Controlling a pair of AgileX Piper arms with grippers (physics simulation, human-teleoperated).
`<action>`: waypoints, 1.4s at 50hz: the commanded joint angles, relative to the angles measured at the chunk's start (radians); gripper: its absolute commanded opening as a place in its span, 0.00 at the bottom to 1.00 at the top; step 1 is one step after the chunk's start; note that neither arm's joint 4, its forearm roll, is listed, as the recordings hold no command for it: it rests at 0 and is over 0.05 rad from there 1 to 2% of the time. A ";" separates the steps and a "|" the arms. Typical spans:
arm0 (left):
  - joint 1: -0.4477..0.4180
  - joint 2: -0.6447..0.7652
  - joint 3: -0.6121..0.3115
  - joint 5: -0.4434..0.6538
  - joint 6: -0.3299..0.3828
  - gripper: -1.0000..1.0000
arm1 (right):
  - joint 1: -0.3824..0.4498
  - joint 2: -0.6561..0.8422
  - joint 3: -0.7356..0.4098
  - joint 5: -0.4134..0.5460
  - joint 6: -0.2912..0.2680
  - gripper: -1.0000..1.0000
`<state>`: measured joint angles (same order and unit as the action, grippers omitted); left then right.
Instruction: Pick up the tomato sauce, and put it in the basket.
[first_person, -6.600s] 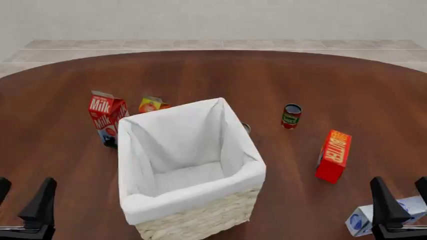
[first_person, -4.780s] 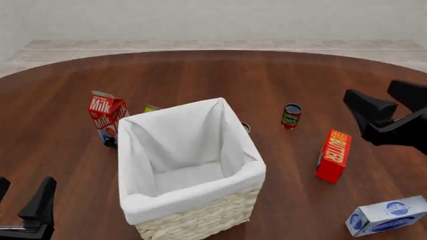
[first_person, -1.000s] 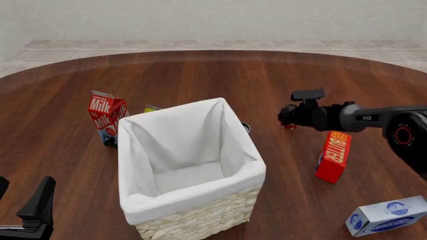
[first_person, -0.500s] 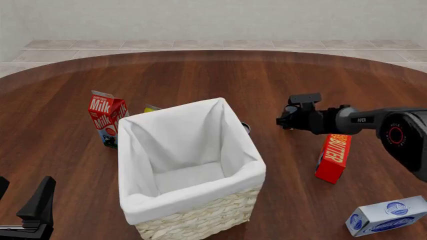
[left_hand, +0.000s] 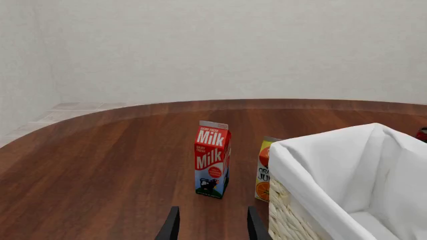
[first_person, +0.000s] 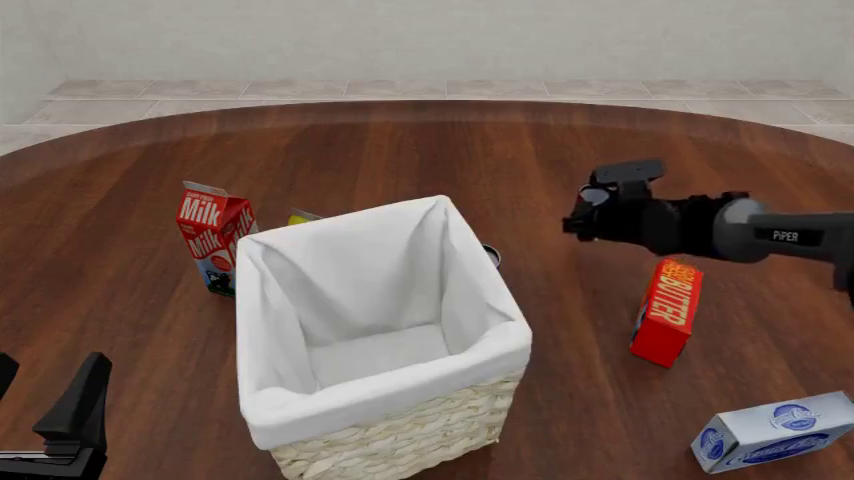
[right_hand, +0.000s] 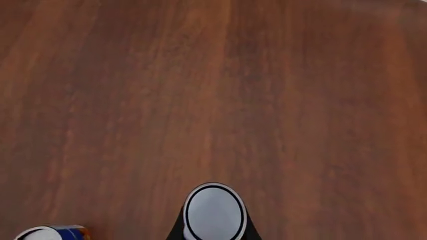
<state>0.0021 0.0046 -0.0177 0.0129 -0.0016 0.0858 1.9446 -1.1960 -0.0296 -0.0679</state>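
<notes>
The tomato sauce (right_hand: 213, 212) shows in the right wrist view as a round grey lid held between the dark fingers, with the wooden table well below it. My right gripper (first_person: 585, 216) is shut on the can, raised above the table to the right of the basket (first_person: 387, 392). In the front view the gripper hides the can. The basket is a large square wicker one with a white liner (left_hand: 333, 165), and its inside looks bare. At the near left edge my left gripper (first_person: 47, 400) stands open and holds nothing, its fingers (left_hand: 170, 226) pointing toward the milk carton.
A milk carton (first_person: 211, 235) and an orange juice carton (left_hand: 265, 170) stand left of and behind the basket. A red butter box (first_person: 667, 312) stands under the right arm. A blue-white carton (first_person: 774, 430) lies at the near right. A small can (first_person: 493, 255) sits behind the basket's right corner.
My right gripper came in over the can, closed on it and has now risen from the table with it. The left arm has not moved.
</notes>
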 joint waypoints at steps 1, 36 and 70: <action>0.000 -0.003 0.000 0.002 0.002 1.00 | 0.006 -0.138 0.062 0.038 0.003 0.00; -0.001 -0.003 0.000 0.002 0.002 1.00 | 0.107 -0.674 0.151 0.370 -0.053 0.00; 0.000 -0.003 0.000 0.002 0.001 1.00 | 0.355 -0.803 -0.139 0.798 -0.135 0.00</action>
<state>0.0021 0.0046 -0.0177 0.0128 -0.0016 0.3623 1.1437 -1.2206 0.6403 -0.1964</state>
